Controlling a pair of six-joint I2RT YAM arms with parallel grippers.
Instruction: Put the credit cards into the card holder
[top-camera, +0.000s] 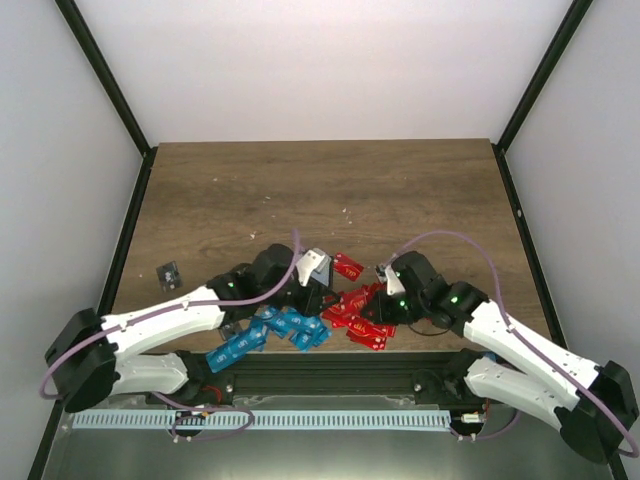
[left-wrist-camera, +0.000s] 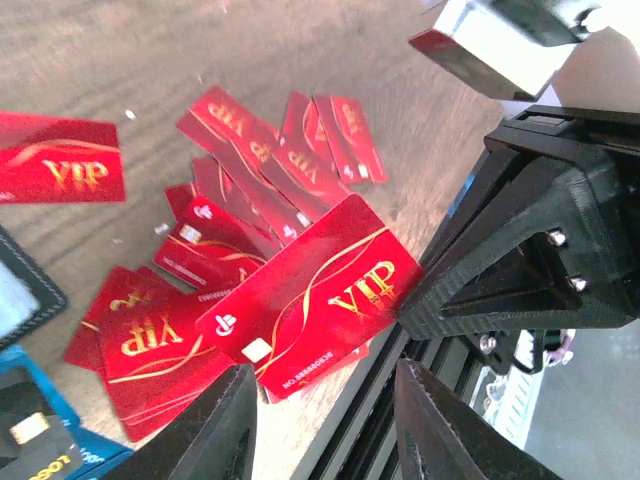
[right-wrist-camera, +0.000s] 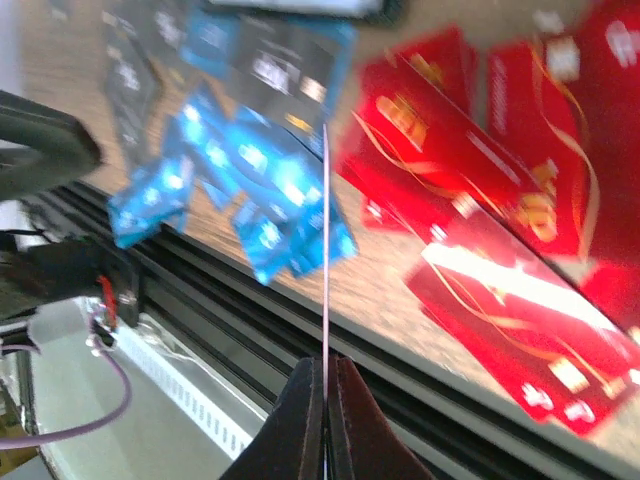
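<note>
Along the near edge of the bench (top-camera: 400, 190), just left of its middle, we see the blue cards (top-camera: 268, 337) fanned in a loose heap. Just right of the middle, the red cards (top-camera: 360, 315) overlap one another. Over the red heap our right gripper (right-wrist-camera: 325, 372) has its fingers pressed together on the corner of one red card (left-wrist-camera: 320, 300), held above the rest. Our left gripper (left-wrist-camera: 322, 405) hangs over that card with its fingers spread apart, holding nothing. The card holder (left-wrist-camera: 22, 290) lies just beyond the blue cards, between the two heaps, largely hidden beneath the left arm. Slightly farther in rests a single red card (top-camera: 347, 266), and toward the left edge a lone dark grey card (top-camera: 168, 273)
</note>
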